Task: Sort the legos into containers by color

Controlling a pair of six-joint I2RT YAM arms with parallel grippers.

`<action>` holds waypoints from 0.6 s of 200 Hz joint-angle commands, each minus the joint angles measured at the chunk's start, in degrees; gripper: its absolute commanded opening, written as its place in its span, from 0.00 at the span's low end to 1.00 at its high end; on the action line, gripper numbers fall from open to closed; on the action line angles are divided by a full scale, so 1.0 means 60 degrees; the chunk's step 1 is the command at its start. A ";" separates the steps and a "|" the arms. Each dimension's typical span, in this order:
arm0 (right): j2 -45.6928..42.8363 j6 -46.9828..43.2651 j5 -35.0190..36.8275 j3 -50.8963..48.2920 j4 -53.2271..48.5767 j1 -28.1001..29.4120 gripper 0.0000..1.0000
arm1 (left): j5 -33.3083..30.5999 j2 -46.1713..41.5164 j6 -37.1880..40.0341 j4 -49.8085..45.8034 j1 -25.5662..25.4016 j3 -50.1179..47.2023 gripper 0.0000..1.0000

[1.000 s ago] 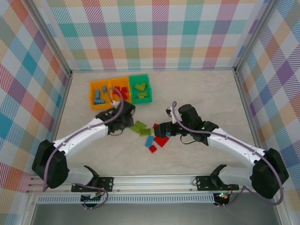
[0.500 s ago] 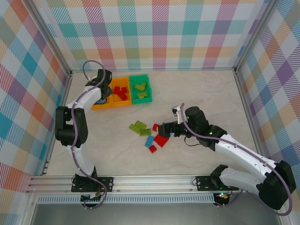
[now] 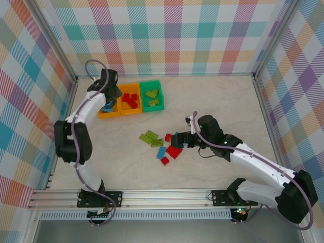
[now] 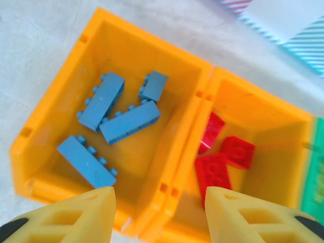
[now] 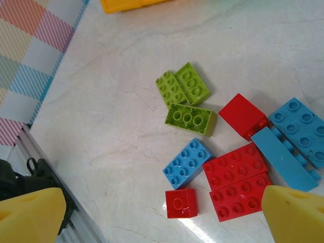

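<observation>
While left tool (image 4: 158, 192) and right tool (image 5: 161, 192) gape empty, binned blue legos (image 4: 129, 121) lie diagonal (crisscrossed)

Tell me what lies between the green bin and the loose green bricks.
Nothing: in the top view, bare table separates the green bin from the green bricks.

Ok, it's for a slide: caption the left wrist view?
Left gripper, open, above two joined orange bins: four blue bricks in one, three red bricks in the other.
</observation>
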 commanded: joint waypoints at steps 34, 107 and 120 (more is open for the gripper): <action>0.2463 -0.1217 0.0383 0.2193 -0.0679 0.0402 1.00 | 0.1381 -0.5587 0.1849 -0.0234 -0.1192 -0.2026 0.51; 0.7132 -0.3296 0.1020 0.6404 -0.2474 0.0826 0.99 | 0.6940 -0.9409 0.8617 -0.2461 -0.1217 -0.4131 0.80; 0.7834 -0.3547 0.0984 0.7053 -0.2855 0.0839 0.95 | 0.7642 -0.9678 0.9596 -0.2533 -0.1231 -0.4784 0.89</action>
